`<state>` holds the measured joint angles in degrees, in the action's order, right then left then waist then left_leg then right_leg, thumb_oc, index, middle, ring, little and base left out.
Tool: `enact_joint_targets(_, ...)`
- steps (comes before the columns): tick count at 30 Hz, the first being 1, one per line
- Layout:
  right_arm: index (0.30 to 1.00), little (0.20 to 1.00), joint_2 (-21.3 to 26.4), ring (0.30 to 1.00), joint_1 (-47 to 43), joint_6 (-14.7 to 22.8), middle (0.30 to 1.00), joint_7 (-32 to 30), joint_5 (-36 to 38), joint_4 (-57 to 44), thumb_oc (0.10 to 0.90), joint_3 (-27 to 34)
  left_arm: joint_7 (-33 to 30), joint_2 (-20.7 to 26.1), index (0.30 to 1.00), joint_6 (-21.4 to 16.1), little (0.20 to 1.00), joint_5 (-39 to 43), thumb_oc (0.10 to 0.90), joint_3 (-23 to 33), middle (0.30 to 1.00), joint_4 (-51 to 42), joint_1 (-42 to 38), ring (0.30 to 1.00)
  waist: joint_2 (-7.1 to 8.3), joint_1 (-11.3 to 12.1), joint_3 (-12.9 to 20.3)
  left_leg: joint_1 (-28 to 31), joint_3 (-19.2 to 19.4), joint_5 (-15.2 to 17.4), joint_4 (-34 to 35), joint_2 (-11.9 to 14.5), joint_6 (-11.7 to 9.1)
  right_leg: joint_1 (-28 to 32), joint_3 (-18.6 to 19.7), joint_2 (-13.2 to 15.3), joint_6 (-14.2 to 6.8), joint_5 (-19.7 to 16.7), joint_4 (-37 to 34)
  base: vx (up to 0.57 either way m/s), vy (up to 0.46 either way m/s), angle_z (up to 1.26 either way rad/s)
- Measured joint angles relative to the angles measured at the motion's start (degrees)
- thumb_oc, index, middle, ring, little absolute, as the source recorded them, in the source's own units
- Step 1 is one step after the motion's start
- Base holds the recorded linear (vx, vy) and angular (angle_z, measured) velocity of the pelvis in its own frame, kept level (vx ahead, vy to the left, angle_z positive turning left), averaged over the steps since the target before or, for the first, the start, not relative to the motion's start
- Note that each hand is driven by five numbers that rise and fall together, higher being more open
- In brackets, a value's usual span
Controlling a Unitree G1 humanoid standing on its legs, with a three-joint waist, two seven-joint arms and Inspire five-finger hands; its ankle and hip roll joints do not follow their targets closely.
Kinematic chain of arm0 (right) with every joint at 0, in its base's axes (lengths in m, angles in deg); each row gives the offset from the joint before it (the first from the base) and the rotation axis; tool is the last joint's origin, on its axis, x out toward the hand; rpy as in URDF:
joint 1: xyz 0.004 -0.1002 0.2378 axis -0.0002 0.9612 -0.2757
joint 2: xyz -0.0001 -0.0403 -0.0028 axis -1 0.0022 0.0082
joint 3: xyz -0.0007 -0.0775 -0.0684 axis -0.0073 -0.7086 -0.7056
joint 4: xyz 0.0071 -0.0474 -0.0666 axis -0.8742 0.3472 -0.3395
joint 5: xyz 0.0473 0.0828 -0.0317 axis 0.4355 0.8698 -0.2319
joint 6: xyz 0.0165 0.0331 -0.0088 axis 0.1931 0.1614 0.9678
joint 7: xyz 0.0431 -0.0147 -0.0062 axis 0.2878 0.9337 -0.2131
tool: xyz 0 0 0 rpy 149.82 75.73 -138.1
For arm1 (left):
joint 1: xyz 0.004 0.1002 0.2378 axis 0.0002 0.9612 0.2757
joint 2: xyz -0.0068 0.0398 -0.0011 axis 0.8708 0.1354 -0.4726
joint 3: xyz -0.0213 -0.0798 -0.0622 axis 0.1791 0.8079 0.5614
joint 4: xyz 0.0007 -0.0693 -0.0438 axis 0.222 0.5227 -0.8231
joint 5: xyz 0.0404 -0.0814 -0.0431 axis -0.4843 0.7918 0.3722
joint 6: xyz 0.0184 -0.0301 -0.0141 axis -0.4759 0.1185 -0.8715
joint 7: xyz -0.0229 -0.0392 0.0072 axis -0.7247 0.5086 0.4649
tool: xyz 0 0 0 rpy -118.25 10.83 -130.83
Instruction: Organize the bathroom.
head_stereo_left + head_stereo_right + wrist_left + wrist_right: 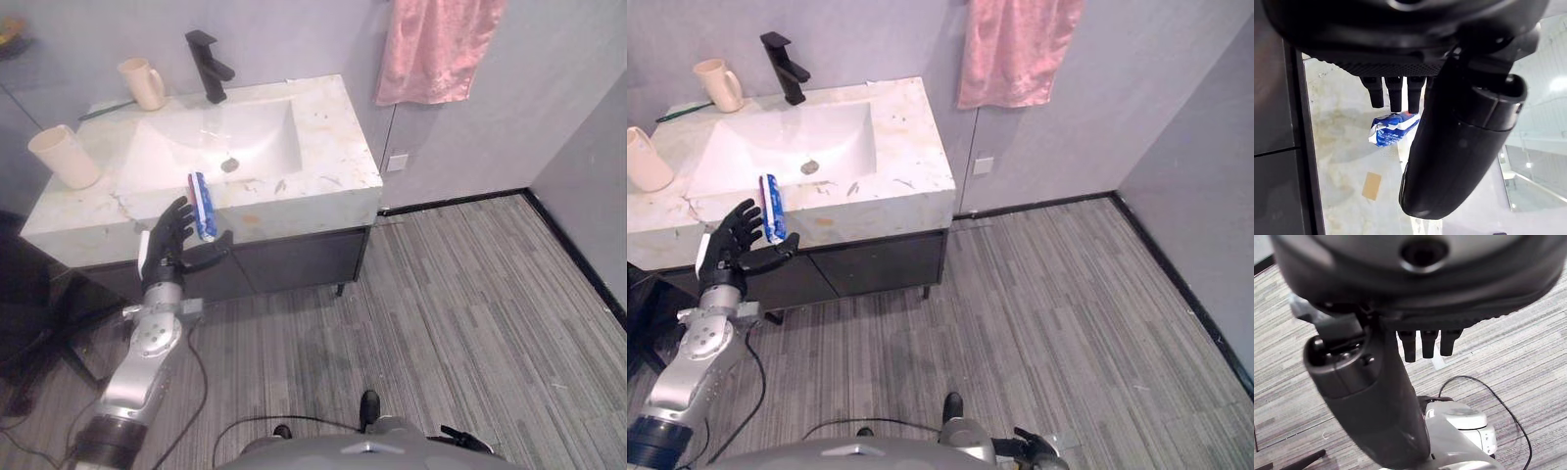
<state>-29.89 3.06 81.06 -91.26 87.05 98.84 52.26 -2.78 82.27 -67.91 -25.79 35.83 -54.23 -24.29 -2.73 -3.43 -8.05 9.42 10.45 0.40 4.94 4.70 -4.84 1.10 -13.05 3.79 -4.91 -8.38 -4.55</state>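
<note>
Right at the front edge of the marble counter (323, 191), the blue toothpaste tube (203, 206) sits about 1 o'clock from the left hand (172, 240), just past its fingertips, long axis running 12-to-6. Fingers spread wide, holding nothing; right hand (1376, 396) hangs relaxed over the floor.

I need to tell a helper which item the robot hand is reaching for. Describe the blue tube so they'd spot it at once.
Find the marble vanity top with the white sink. On its front edge, below the drain, lies the toothpaste tube, beside the open left robot hand. It is the only blue-and-white item; the cups are cream.
</note>
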Motion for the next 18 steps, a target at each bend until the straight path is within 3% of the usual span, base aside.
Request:
enact_joint_targets(10,0.900,0.900,0.0,0.900,0.1,0.5,0.900,0.3,-0.4,0.0,0.800,0.0,-0.4,0.1,0.900,-0.2,0.900,0.0,0.800,-0.2,0.900,0.1,-0.6,0.900,0.26,-1.0,-0.8,0.2,0.4,0.1,0.0,-0.1,0.1,-0.1,1.1,-0.1,0.0,0.0,0.0,0.00,-0.002,-0.01)
enact_joint_targets(18,0.900,0.900,-0.5,0.900,0.2,0.5,0.900,0.2,-0.4,-0.4,0.800,-0.3,-0.5,-0.1,0.900,-1.5,0.900,0.2,0.800,-5.6,0.900,2.4,-5.6,0.900,1.00,-2.0,-0.6,1.2,1.9,0.5,0.0,-0.1,0.1,-0.2,4.1,-0.7,-0.1,-0.1,0.0,0.02,-0.018,-0.13)
